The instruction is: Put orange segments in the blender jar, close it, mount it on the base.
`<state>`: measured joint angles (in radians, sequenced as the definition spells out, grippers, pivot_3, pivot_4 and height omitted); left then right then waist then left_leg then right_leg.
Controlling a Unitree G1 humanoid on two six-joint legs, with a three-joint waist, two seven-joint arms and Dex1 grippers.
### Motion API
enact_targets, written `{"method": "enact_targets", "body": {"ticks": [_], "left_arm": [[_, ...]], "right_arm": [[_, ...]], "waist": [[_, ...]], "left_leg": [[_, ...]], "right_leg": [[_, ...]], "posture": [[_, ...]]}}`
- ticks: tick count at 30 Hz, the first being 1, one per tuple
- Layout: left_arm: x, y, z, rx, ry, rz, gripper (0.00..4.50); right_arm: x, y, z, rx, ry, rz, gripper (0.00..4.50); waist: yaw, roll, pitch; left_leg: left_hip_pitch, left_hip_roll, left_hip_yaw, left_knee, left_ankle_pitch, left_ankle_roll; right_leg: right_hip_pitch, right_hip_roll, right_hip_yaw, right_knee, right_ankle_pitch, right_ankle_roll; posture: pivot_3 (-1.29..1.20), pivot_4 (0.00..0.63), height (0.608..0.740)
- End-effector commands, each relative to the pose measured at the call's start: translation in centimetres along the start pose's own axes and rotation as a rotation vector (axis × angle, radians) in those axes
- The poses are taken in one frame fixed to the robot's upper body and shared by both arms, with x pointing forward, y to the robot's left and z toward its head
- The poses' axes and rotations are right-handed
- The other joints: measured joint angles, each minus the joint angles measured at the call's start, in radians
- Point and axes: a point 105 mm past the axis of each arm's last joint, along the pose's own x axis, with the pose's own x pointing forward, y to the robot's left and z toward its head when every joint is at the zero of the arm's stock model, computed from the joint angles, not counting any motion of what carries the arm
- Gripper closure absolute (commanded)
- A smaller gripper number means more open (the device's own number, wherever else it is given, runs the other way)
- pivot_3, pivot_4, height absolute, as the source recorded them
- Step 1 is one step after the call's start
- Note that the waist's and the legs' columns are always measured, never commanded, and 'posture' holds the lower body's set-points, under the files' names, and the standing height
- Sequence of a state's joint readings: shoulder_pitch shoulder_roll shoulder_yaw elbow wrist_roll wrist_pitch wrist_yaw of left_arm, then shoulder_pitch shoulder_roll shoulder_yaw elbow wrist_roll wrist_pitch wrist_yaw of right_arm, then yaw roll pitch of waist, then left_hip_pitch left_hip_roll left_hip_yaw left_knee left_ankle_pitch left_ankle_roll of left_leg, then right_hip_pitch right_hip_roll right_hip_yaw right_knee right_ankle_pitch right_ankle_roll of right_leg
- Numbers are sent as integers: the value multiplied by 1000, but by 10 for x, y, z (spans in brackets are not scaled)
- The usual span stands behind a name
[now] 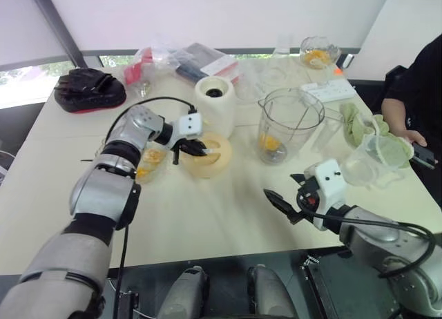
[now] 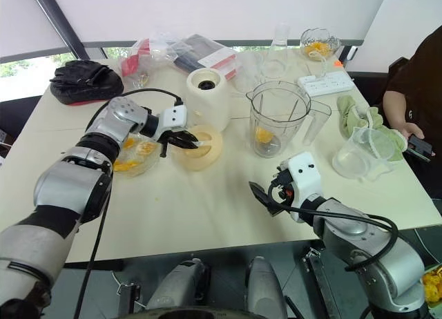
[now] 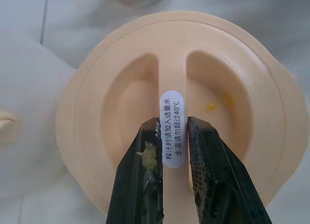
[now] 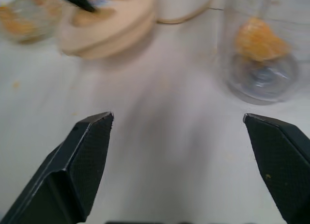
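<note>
the left gripper [image 3: 174,151] is pinching the centre ridge of the beige lid [image 3: 126,78] just in front of the base [image 1: 214,98], while the right gripper [image 4: 179,132] is hanging wide apart and empty near the blender jar [image 1: 290,122], which is holding orange segments [image 1: 271,143].

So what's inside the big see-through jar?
An orange segment lies at the bottom of the blender jar. It covers part of the blade underneath.
</note>
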<state>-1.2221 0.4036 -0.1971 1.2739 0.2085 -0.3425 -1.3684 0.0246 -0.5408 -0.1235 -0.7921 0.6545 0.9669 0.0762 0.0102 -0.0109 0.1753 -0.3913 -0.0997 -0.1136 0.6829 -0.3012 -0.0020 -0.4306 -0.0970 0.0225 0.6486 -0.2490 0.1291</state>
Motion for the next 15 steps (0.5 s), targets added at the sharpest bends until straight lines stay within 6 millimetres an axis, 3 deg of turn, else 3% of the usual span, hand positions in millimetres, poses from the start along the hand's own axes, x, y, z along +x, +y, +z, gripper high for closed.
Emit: {"method": "enact_targets", "body": {"ticks": [1,15], "left_arm": [[-17,7,16,52,-99,39,4297],[-27,-6,15,81,-166,134,4297]], "right_arm": [[4,-28,14,-11,-116,-185,0],[27,-102,27,-74,-217,-449,0]], "waist": [[-1,0,0],[-15,1,0]], "left_leg": [[0,0,0,0,0,0],[0,0,0,0,2,-4]], "right_leg": [[0,0,0,0,0,0],[0,0,1,1,0,0]], "posture": [[0,150,740],[0,150,740]]}}
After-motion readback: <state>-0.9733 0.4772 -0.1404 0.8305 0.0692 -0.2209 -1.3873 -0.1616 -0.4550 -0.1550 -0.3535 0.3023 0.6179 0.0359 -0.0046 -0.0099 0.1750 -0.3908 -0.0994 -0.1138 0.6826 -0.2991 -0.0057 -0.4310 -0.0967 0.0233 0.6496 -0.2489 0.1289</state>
